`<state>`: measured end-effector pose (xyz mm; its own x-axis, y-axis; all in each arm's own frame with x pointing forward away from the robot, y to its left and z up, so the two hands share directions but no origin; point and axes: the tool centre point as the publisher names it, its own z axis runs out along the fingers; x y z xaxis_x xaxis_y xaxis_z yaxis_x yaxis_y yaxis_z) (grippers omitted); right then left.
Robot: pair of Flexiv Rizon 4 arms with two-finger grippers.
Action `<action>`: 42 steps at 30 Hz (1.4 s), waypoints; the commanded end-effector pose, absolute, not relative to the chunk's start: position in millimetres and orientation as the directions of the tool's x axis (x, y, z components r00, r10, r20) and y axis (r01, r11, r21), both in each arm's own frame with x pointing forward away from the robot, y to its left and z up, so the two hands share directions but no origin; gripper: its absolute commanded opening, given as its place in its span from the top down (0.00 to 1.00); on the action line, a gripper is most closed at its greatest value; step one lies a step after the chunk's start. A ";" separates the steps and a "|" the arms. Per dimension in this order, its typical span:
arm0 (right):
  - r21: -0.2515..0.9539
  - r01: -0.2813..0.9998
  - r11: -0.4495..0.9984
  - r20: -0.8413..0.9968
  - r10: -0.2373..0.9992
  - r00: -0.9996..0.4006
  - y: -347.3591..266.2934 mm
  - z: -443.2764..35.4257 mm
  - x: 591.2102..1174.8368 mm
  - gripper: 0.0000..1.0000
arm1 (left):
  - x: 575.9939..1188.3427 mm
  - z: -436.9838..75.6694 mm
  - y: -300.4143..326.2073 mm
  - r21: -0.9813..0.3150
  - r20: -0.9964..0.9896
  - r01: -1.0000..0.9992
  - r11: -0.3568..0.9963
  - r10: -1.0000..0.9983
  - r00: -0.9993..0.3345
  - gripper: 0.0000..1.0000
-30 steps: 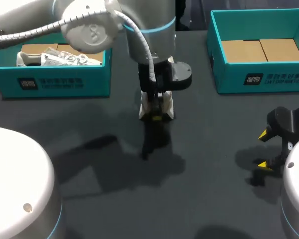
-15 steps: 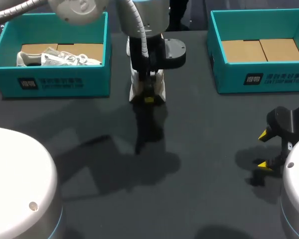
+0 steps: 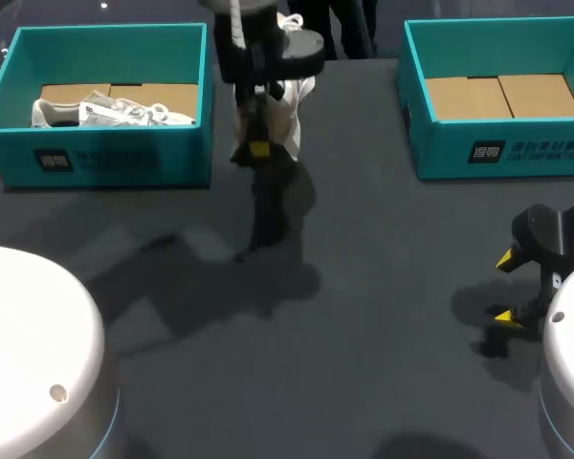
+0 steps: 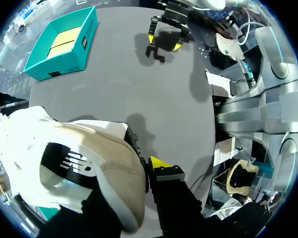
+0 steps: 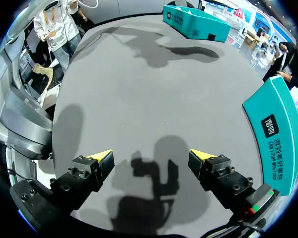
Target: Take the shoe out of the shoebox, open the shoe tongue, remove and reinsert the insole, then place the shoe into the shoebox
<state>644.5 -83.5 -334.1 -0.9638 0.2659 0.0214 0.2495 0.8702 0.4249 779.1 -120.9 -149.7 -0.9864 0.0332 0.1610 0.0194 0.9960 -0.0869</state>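
Note:
My left gripper [image 3: 259,149] hangs over the back of the table, just right of the left teal shoebox [image 3: 105,158], and is shut on a white shoe [image 3: 289,103]. In the left wrist view the white shoe [image 4: 74,163] with its tan inner lining fills the space beside one yellow fingertip [image 4: 159,162]; the other finger is hidden behind it. A second white shoe [image 3: 115,111] lies inside the left shoebox. My right gripper [image 3: 513,287] stands open at the table's right side, nothing between its fingers [image 5: 103,159].
The right teal shoebox [image 3: 502,148] at the back right shows only a cardboard bottom. It also shows beside my right gripper as a teal wall [image 5: 283,134]. My right gripper [image 4: 165,37] shows far ahead in the left wrist view.
My left arm has carried the shoe away from the table's middle toward the back, closer to the left shoebox. The right arm has not moved.

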 end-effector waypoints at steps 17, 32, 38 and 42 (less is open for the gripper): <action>0.424 0.249 0.871 0.018 0.267 -0.963 -83.5 -333.5 642.0 0.00 | 921.9 -126.0 63.6 0.000 0.037 -0.135 0.991 -0.135 -0.990 1.00; 0.424 0.249 0.871 0.018 0.267 -0.963 -83.5 -333.5 642.0 0.00 | 928.9 -126.2 71.6 -0.005 0.038 -0.131 0.991 -0.131 -0.991 1.00; 0.424 0.249 0.871 0.018 0.267 -0.963 -83.5 -333.5 642.0 0.00 | 928.9 -126.2 71.6 -0.005 0.038 -0.131 0.991 -0.131 -0.991 1.00; 0.424 0.249 0.871 0.018 0.267 -0.963 -83.5 -333.5 642.0 0.00 | 957.3 -135.9 102.8 0.011 0.049 -0.130 0.991 -0.130 -0.990 1.00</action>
<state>644.5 -83.5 -334.1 -0.9638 0.2659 0.0213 0.2495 0.8702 0.4249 939.2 87.8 -132.2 -0.9903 -0.1359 0.0291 -0.1352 0.9905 0.0257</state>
